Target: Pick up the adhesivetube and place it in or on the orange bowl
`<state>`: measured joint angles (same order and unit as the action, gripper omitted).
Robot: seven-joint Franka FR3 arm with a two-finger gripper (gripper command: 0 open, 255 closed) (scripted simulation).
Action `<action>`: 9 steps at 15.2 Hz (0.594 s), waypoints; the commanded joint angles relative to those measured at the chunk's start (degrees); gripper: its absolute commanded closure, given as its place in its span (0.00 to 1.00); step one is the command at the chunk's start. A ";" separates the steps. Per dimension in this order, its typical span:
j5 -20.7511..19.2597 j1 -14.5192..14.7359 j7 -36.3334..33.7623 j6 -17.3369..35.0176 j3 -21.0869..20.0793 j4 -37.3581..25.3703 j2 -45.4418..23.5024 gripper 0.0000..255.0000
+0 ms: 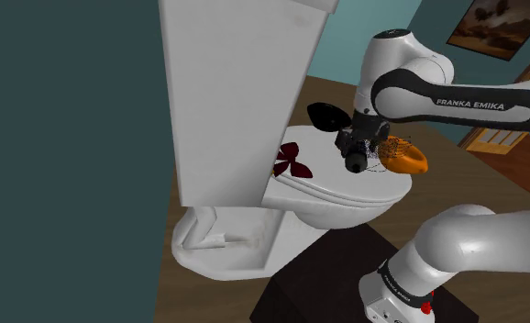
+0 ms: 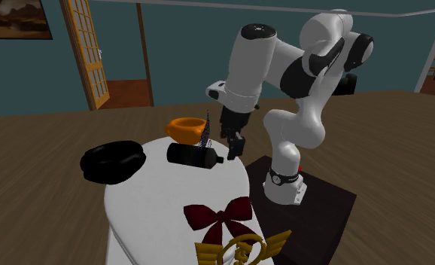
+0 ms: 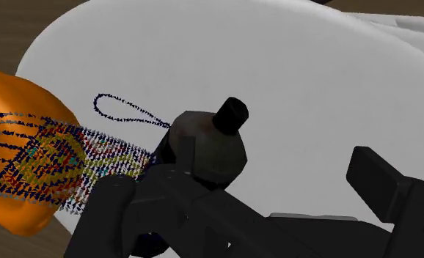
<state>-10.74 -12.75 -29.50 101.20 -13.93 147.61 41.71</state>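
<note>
the white franka arm (image 2: pixel 250 68) reached from its dark stand (image 2: pixel 325 203) over the closed white toilet lid (image 2: pixel 156 203). the black gripper (image 2: pixel 235 148) hung low over the lid with its two fingers spread apart. the adhesive tube (image 2: pixel 192 155), a black cylinder with a small round cap, lay on its side on the lid. in the second exterior view the gripper sat at three o'clock of the tube, just beside its capped end. in the wrist view the tube lay between the fingers, nearer one than the other, and i could not tell whether that finger touched it. the orange bowl (image 2: pixel 186 128) stood at the lid's rim, at twelve o'clock of the tube in the second exterior view and at three o'clock of it in the shoulder view. a patterned mesh piece (image 3: pixel 64 157) with a thin dark cord loop rested against the bowl, between the bowl and the tube. a black rounded object (image 2: pixel 112 160) sat on the lid at nine o'clock of the tube in the second exterior view, apart from it. a dark red bow (image 2: pixel 220 214) lay at five o'clock of the tube in that view, with a gold emblem (image 2: pixel 238 248) at six o'clock of the bow. the white toilet tank (image 1: pixel 236 83) rose at ten o'clock of the tube in the shoulder view, above a wooden floor (image 2: pixel 35 150).
</note>
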 commanded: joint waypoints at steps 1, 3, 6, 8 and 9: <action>-3.81 -2.99 -5.94 2.61 -2.72 2.19 -1.78 0.00; -7.72 -6.26 -12.04 4.55 -5.40 3.47 -4.31 0.00; -8.46 -6.77 -12.55 6.24 -5.21 4.88 -4.63 0.00; -9.02 -7.12 -12.71 7.86 -4.86 6.18 -4.85 0.00; -9.31 -7.31 -12.79 8.68 -4.69 6.81 -4.98 0.00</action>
<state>-19.81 -19.91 -42.08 109.13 -18.67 153.85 36.88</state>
